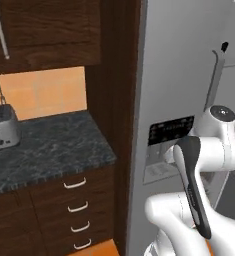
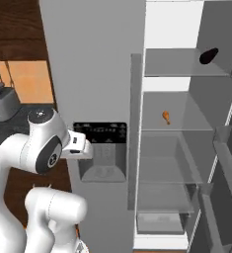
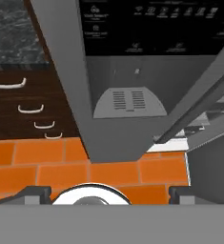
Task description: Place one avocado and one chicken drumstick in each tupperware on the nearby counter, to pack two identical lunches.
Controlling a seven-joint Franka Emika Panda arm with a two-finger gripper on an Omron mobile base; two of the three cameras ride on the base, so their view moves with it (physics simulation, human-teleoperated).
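Observation:
A dark avocado (image 2: pixel 208 56) lies on the top shelf of the open fridge, at the right. One shelf lower, a small orange-brown chicken drumstick (image 2: pixel 166 116) rests near the front. The dark speckled counter (image 1: pixel 54 145) runs left of the fridge over brown drawers (image 1: pixel 76 205); a corner of the counter (image 3: pixel 11 33) also shows in the hand view. My gripper (image 3: pixel 108 193) is open, its fingertips (image 3: pixel 35 193) spread wide with nothing between them. It hangs in front of the closed fridge door, looking down at the dispenser and the floor. The tupperware is out of view.
The fridge's closed left door carries a black panel and a water dispenser (image 2: pixel 100 150). Its right door (image 2: pixel 221 163) stands swung open. A silver toaster (image 1: pixel 1 129) sits on the counter at the far left, under a wooden wall cabinet (image 1: pixel 44 30). Orange floor tiles (image 3: pixel 108 171) lie below.

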